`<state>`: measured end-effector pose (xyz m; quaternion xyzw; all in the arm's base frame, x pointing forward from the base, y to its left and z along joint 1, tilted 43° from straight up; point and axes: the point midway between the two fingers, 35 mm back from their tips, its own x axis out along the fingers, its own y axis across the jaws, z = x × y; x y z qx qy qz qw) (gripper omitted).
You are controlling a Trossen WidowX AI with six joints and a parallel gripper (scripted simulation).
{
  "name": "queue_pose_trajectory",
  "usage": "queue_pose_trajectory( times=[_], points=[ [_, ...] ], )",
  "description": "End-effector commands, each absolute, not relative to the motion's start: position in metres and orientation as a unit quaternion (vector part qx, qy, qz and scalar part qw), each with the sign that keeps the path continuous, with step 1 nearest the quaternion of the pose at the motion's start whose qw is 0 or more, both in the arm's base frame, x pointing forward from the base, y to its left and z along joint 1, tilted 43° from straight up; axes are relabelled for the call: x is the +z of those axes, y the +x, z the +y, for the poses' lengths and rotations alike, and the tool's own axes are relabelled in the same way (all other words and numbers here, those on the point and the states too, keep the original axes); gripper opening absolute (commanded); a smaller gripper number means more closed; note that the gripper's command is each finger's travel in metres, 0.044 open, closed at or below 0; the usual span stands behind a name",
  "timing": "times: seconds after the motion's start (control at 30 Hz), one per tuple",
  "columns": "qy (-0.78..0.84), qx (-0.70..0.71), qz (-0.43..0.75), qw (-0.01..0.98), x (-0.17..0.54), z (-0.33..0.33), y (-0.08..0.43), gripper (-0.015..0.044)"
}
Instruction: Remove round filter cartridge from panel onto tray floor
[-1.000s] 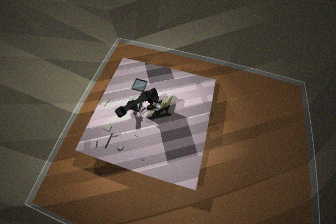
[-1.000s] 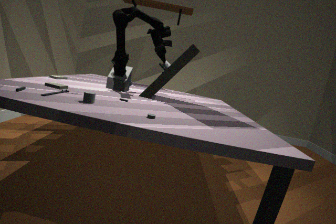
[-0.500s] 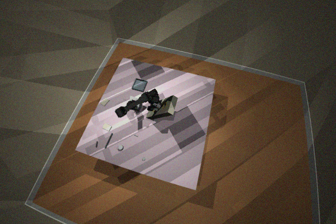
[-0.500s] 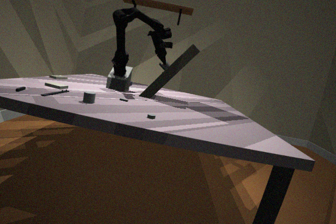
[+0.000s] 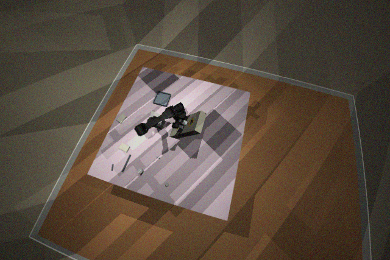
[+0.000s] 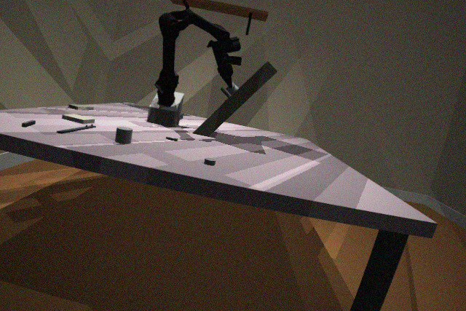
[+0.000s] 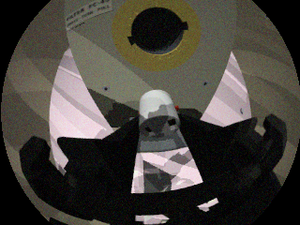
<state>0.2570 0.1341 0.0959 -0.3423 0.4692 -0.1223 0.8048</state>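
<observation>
Gripper closed on pale cylinder at the panel; tray delivery not yet done

Top view: the gripper is placed at the near side of the tilted service panel, where a pale cylinder is seen. The shallow tray is left well apart from both, and no cartridge can be made out on its floor.

Exterior view: the panel is seen edge-on, leaning over the table. The fingertips are brought down to the cylinder in front of its face; whether the cylinder is touched by the panel cannot be told.

Wrist view: the cylinder is pinched between the dark fingers, with two dark marks shown on its end. Above it, a dark, notched round opening is framed by a yellow ring. Whether the filter cartridge is seated in that darkness, or is itself the cylinder being gripped, cannot be settled. A grasp seems to be made; carrying, setting down on the tray, release and withdrawal are judged to be left.
</observation>
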Motion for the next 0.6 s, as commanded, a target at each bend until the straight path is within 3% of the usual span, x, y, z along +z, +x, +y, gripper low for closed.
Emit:
queue_pose_trajectory(
  times=[0.0,0.57],
  points=[
    [-0.340,-0.123,0.463,0.809,0.104,0.141,0.264,0.0000],
    [-0.340,-0.121,0.466,0.808,0.153,0.185,0.228,0.0000]
  ],
)
